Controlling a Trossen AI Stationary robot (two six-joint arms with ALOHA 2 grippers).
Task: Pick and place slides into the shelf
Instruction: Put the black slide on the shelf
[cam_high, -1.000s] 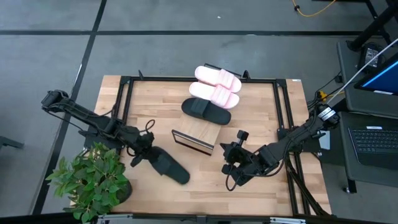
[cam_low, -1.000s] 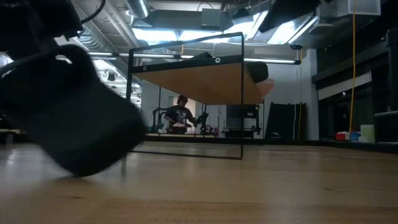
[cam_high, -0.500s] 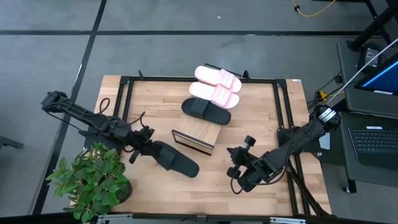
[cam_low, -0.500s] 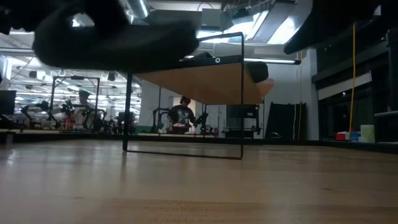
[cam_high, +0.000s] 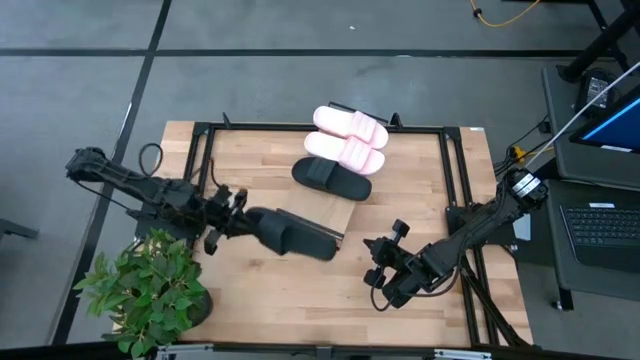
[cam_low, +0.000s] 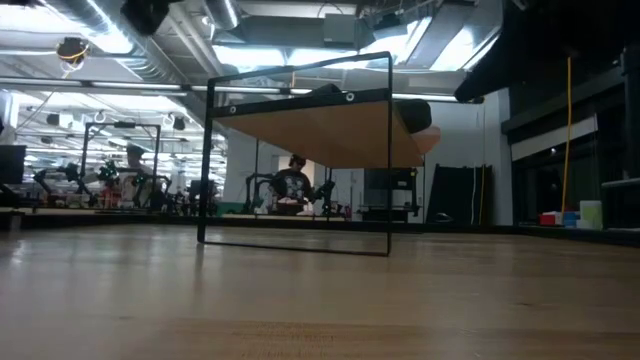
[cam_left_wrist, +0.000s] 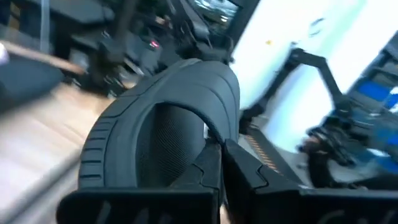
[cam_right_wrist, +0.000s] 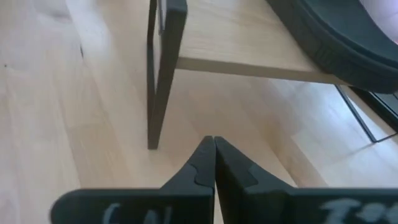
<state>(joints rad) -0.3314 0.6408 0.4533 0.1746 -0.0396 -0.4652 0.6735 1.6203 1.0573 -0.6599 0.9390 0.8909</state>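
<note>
My left gripper (cam_high: 238, 225) is shut on a matte black slide (cam_high: 295, 236), held in the air over the near-left corner of the shelf (cam_high: 325, 208). That slanted light-wood board on a black frame carries two pale pink slides (cam_high: 350, 125) (cam_high: 345, 152) and another black slide (cam_high: 332, 178), soles flat on the board. My right gripper (cam_high: 385, 272) is shut and touches nothing. It hangs over the table to the near right of the shelf. In the right wrist view its fingertips (cam_right_wrist: 214, 155) face the shelf's frame leg (cam_right_wrist: 165, 68). My left gripper holds the black slide by the end nearest the left arm (cam_left_wrist: 205, 146), pinched between the two fingers (cam_left_wrist: 239, 171). The fingers come level from the table's left and lie along the slide. The slide is lifted clear, reaching out toward the shelf with its strap (cam_left_wrist: 186, 81) arched beyond the fingertips.
A potted plant (cam_high: 150, 290) stands at the table's near-left corner, close to the left arm. A black metal frame (cam_high: 200, 160) borders the tabletop. Bare wood lies between the shelf and the near edge (cam_high: 320, 300). A laptop (cam_high: 605, 225) sits off the table on the right.
My left gripper has lifted the black slide clear of the table, where it stood tipped a second ago. It has carried it up and a little toward the far side, to the shelf's near-left corner. My right gripper drew back a little toward the near edge, staying shut.
</note>
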